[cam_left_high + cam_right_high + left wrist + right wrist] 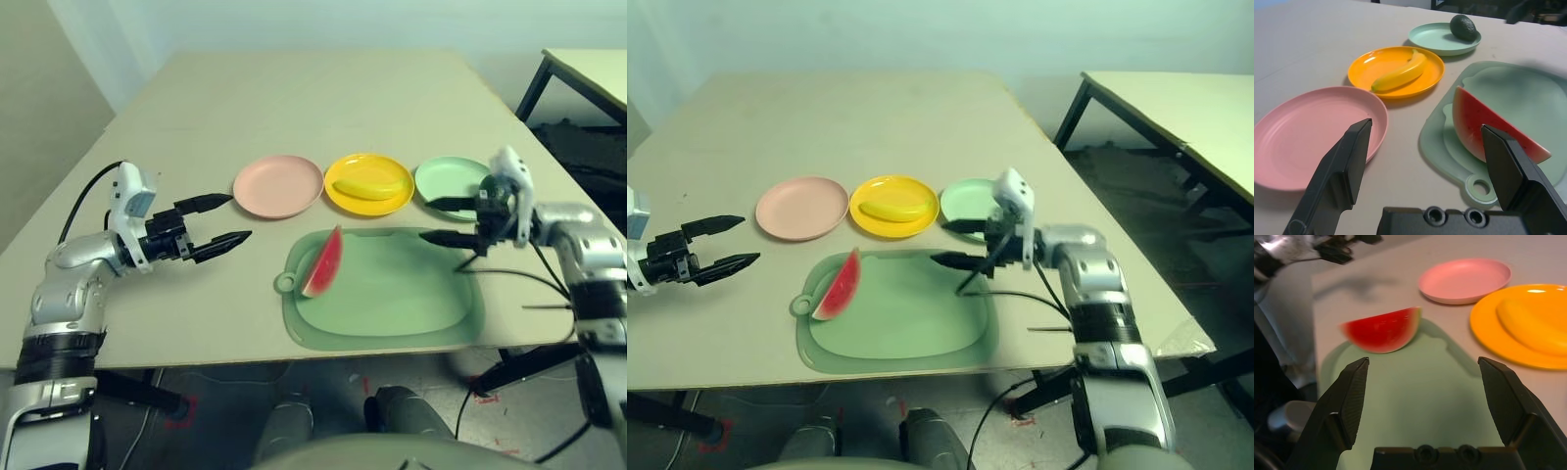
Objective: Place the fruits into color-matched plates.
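Currently: yellow plate (343, 201) – banana (1400, 73) | green plate (1435, 40) – avocado (1463, 28) | pink plate (278, 186) – bare | both fingers (1347, 166) apart

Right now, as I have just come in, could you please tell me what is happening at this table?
The robot is sorting toy fruits onto plates of matching colour. The banana lies on the yellow plate and the avocado on the mint green plate. The watermelon wedge is on the green cutting board, and the pink plate is empty. Both the left gripper and right gripper are open, holding nothing.
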